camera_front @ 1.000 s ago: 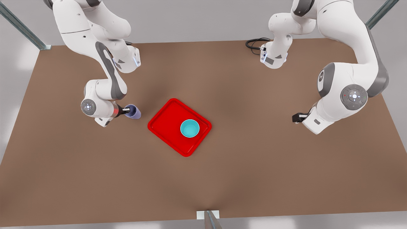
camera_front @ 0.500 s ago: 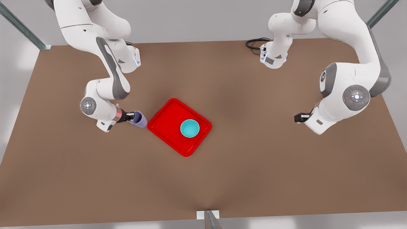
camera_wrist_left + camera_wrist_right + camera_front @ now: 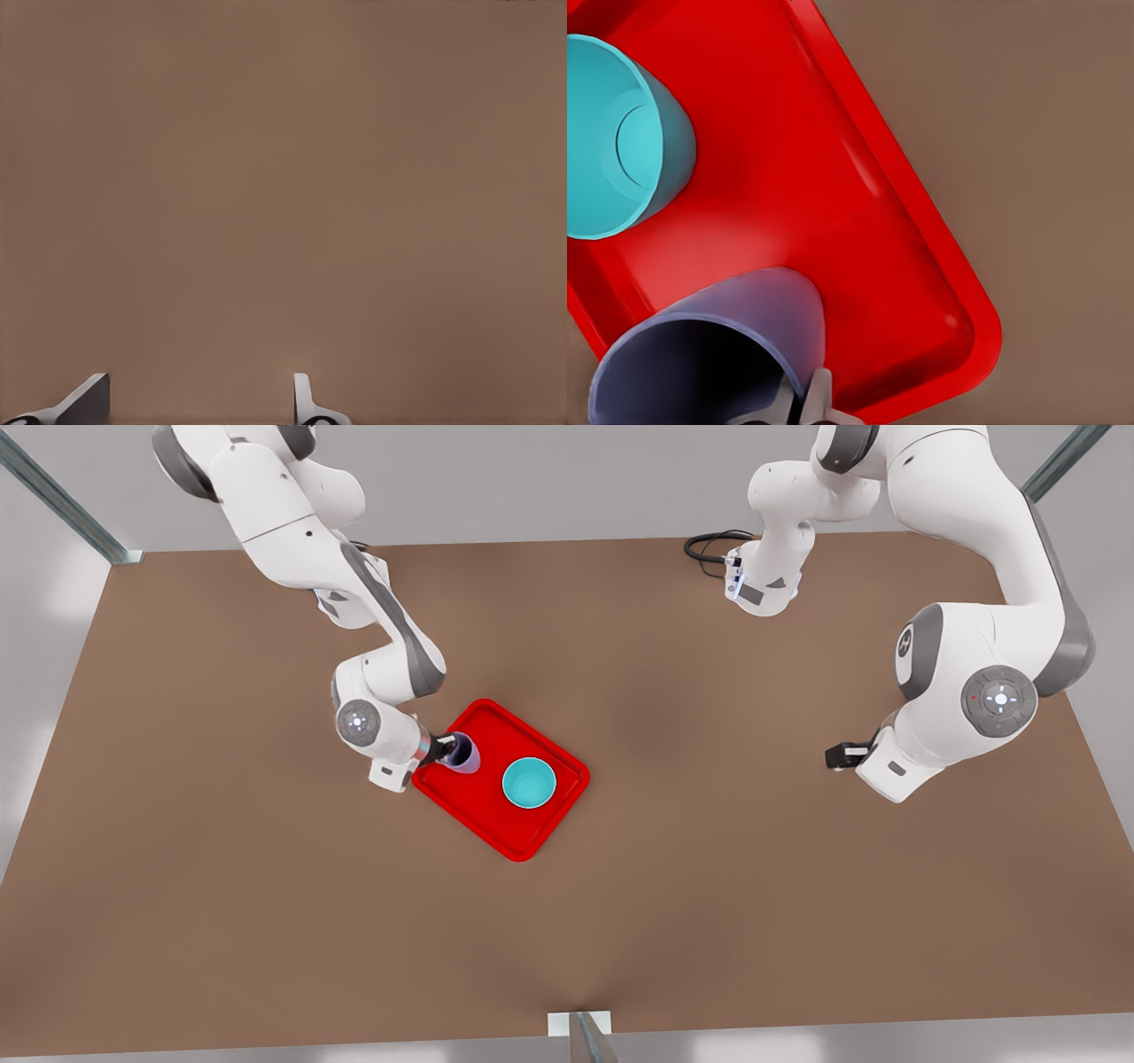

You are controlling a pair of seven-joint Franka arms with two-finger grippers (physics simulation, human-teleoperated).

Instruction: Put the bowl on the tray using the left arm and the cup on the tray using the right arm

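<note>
Two vessels now sit over the red tray point(image 3: 500, 815): the teal bowl point(image 3: 529, 783) rests upright on its floor, unmoved since half a second ago, and the lavender cup point(image 3: 464, 755) hangs tilted above the corner nearest the front view's left. The right gripper point(image 3: 450, 750), below a red-silver wrist band, is clamped on the cup's rim, one finger inside the mouth. In the right wrist view the cup point(image 3: 718, 345) leans away from the bowl point(image 3: 620, 142), apart from it, over the tray point(image 3: 921, 266).

No writing or brand marks can be read anywhere.

Half a second ago the cup was beside the tray, over the brown table point(image 3: 266, 921); the right arm has since swung it inward. The left gripper point(image 3: 837, 756) waits well apart at the front view's right, its fingers point(image 3: 306, 403) spread over bare table.
</note>
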